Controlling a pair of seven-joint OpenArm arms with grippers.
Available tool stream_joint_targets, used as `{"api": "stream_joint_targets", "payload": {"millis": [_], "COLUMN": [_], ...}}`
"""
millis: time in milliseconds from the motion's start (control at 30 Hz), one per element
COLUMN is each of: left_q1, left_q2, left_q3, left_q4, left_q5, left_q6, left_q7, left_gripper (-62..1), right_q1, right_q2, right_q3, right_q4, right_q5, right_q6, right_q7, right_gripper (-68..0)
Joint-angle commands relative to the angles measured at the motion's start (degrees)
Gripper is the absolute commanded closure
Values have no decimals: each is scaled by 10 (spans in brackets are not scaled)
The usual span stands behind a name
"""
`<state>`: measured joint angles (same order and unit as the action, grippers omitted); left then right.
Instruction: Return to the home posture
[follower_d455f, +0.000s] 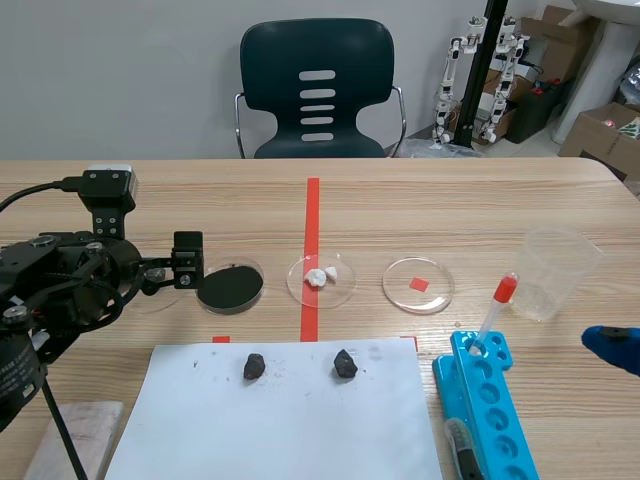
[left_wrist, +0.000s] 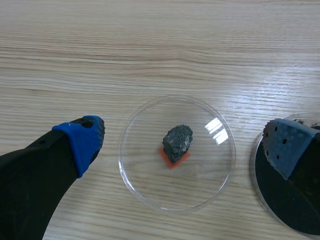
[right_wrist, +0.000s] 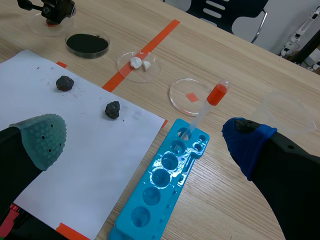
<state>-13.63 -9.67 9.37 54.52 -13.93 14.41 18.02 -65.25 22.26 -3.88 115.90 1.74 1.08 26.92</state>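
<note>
left gripper (left_wrist: 184, 144) stands wide apart and holds nothing. directly under it, between the two pads, lies a clear petri dish (left_wrist: 131, 172) with a dark rock (left_wrist: 177, 142) resting on an orange square (left_wrist: 171, 163). just under and beside its right finger is a dish of black powder (left_wrist: 300, 215). the rock looks set down and free of both pads, so the step in hand is probably the withdrawal. how high the pads sit above the dish rim is hard to judge from here.

to do it well, lift the left gripper straight up first, then draw the arm back. a sideways start could catch the powder dish or nudge the clear one. leave the fingers spread so that nothing is pinched on the way.

right gripper (right_wrist: 145, 137) is also spread and empty. a blue tube rack (right_wrist: 159, 186) lies ahead between its fingers, with a red-capped tube (right_wrist: 216, 95) standing at the rack's far end. a white sheet (right_wrist: 75, 150) lies under and ahead of its left finger, and a clear cup (right_wrist: 286, 106) sits beyond its right one. it should rise before pulling back, well clear of the upright tube, which would tip easily.
</note>
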Motion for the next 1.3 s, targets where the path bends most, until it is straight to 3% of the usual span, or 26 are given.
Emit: {"api": "stream_joint_targets", "payload": {"millis": [0,200,400,600,933,1033,1267], "left_q1": [-3,3,58,158,376,431,529], "left_q2": [1,-4,-39,-91,-198,-220,-231], "left_q3": [-5,-4,13,31,36,36,36], "left_q4": [5,7,53,165,400,450,525], "left_q5": [0,0,-42,-54,-49,-13,126], "left_q6": [0,-11,-71,-130,-140,-141,-139], "left_q7": [-28,-98,-172,-262,-372,-394,-397], "left_gripper": [-623,-623,-623,-623,-623,-623,-623], "right_q1": [5,5,5,5,5,5,5], "right_q2": [3,3,3,3,3,3,3], "right_q3": [0,0,0,0,0,0,0], "right_q4": [13,13,13,13,13,13,13], "right_q5": [4,4,4,4,4,4,4], "right_q6": [-2,-2,-2,-2,-2,-2,-2], "right_q7": [8,8,8,8,8,8,8], "right_gripper": [-679,-679,-679,-679,-679,-679,-679]}}
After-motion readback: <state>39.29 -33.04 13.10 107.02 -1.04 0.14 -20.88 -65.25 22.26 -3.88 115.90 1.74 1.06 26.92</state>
